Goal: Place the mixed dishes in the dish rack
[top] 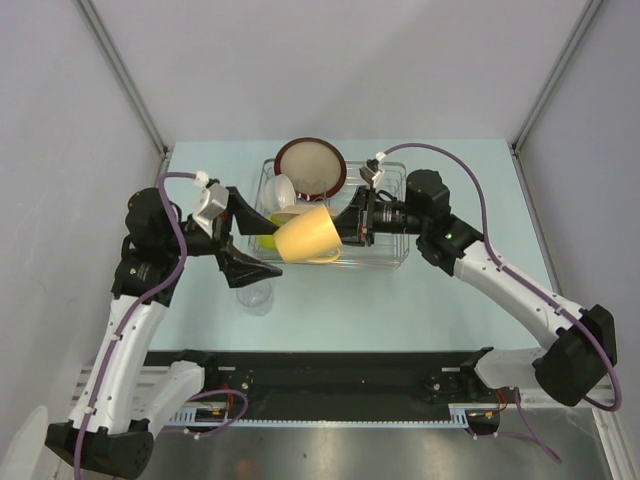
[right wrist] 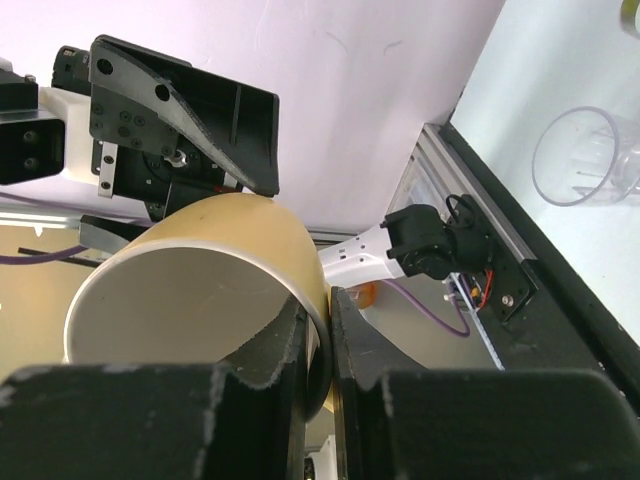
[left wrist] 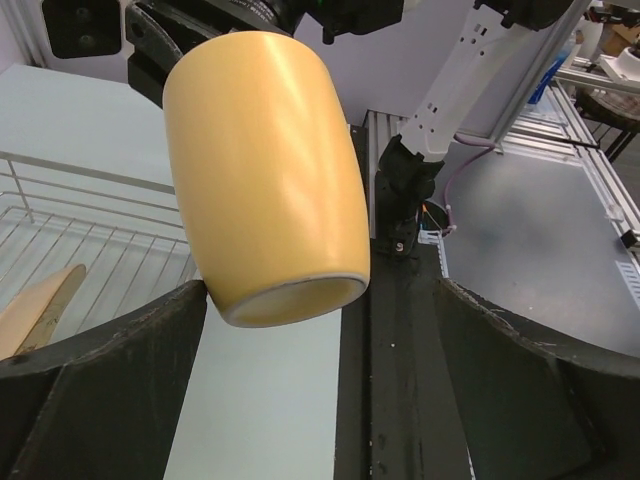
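On my screen, the left gripper (top: 268, 248) is on the left side and its jaws are open wide. It holds nothing. Just below it, the small clear glass (top: 255, 297) stands by itself on the table (top: 450, 290), outside the dish rack (top: 400, 262) and near its front left corner.

A bit to the right, the white bowl (top: 280, 192) leans on its side in the left part of the rack. A little of the green bowl (top: 267, 240) shows in front of it, mostly hidden by the mug and the left gripper.

Next comes the yellow mug (top: 305, 237). It is up in the air and tipped on its side, over the front left part of the rack. Its bottom points at the left gripper. In the left wrist view the mug (left wrist: 265, 170) sits between the two open fingers (left wrist: 100, 380). I cannot tell if they touch it.

Behind the mug, the red-rimmed plate (top: 310, 167) stands on edge at the back of the rack.

On the right, the right gripper (top: 350, 228) is pinched tight on the mug's rim. In the right wrist view the jaws (right wrist: 325, 320) are close together, one finger (right wrist: 275, 350) inside the mug (right wrist: 200, 300) and one outside. The glass (right wrist: 585, 155) shows far off on the table there.
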